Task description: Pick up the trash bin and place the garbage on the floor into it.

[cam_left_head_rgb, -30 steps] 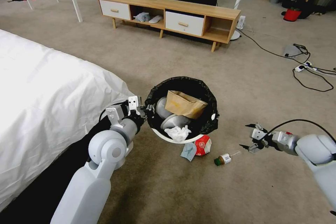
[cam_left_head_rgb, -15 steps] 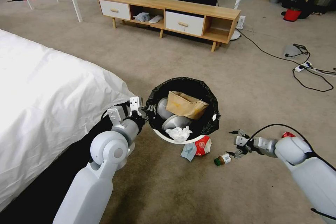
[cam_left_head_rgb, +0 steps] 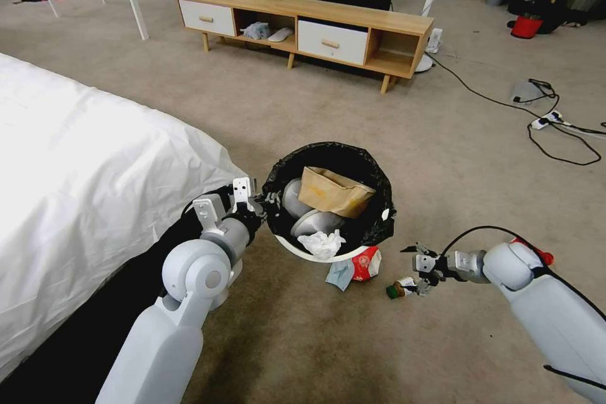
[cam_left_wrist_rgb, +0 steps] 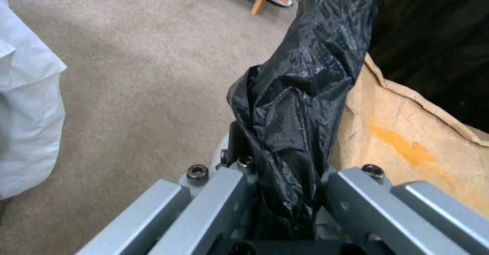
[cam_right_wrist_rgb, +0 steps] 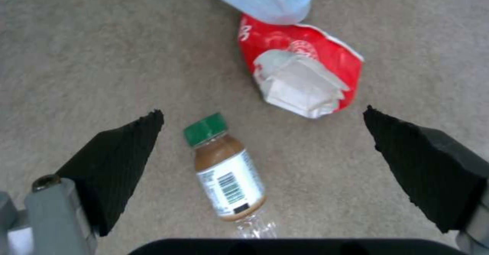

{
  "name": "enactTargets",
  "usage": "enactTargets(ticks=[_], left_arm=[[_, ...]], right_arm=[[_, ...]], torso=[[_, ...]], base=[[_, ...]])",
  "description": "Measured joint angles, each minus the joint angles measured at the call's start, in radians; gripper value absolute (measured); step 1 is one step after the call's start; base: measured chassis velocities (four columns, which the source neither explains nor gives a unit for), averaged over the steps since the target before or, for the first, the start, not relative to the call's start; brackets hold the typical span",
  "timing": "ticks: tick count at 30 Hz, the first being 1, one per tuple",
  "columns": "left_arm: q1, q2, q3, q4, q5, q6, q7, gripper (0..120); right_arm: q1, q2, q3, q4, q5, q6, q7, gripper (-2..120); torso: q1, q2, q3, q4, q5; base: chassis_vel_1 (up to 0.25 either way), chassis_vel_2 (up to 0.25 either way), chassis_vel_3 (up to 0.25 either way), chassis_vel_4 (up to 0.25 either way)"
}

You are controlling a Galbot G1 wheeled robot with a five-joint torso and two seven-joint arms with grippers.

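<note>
The trash bin [cam_left_head_rgb: 374, 172], white with a black bag over its rim, sits in the middle of the carpet. My left gripper [cam_left_head_rgb: 255, 197] is shut on the rim's left side, pinching the black bag [cam_left_wrist_rgb: 295, 106]. Inside lie a brown paper bag [cam_left_head_rgb: 333, 189] and a crumpled white tissue [cam_left_head_rgb: 322, 243]. On the floor in front are a light blue mask [cam_left_head_rgb: 341, 273], a red-white packet [cam_left_head_rgb: 366, 263] and a green-capped bottle [cam_left_head_rgb: 402, 287]. My right gripper [cam_left_head_rgb: 414, 268] is open, low over the carpet. Its fingers are still above the bottle [cam_right_wrist_rgb: 227, 171], without touching it.
The white bed [cam_left_head_rgb: 76, 158] flanks my left arm. A wooden cabinet [cam_left_head_rgb: 328, 25] stands at the back. Cables and a power strip [cam_left_head_rgb: 549, 120] lie on the carpet at the right. A red bucket [cam_left_head_rgb: 526, 25] sits at the far right. Shiny metal pieces [cam_left_head_rgb: 309, 221] rest inside the bin.
My right gripper has swung left and down toward the bottle, staying open. The left gripper and the bin have hardly moved.
</note>
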Motion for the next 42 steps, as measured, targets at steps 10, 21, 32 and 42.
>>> enactTargets(ticks=[10, 21, 32, 42], left_arm=[[-0.001, -0.003, 0.004, 0.008, 0.005, -0.002, 0.002, 2], [-0.002, 0.002, 0.001, 0.015, 0.007, -0.005, 0.005, 2], [0.002, 0.006, -0.002, 0.017, 0.009, -0.006, 0.006, 2], [0.008, 0.000, -0.001, 0.016, 0.020, -0.009, 0.012, 2]], right_arm=[[0.026, 0.025, 0.004, -0.050, -0.029, 0.056, -0.058, 100], [0.017, 0.047, 0.021, -0.114, -0.070, 0.102, -0.066, 100], [0.006, 0.067, 0.024, -0.183, -0.080, 0.133, -0.045, 100], [0.057, 0.099, 0.002, -0.228, -0.109, 0.142, -0.041, 100]], torso=[[0.000, 0.000, 0.000, -0.0001, 0.0000], [0.000, 0.000, 0.000, -0.0001, 0.0001], [0.000, 0.000, 0.000, -0.0001, 0.0003], [0.000, 0.000, 0.000, 0.0000, 0.0000]], base=[[0.000, 0.000, 0.000, 0.000], [0.000, 0.000, 0.000, 0.000], [0.000, 0.000, 0.000, 0.000], [0.000, 0.000, 0.000, 0.000]])
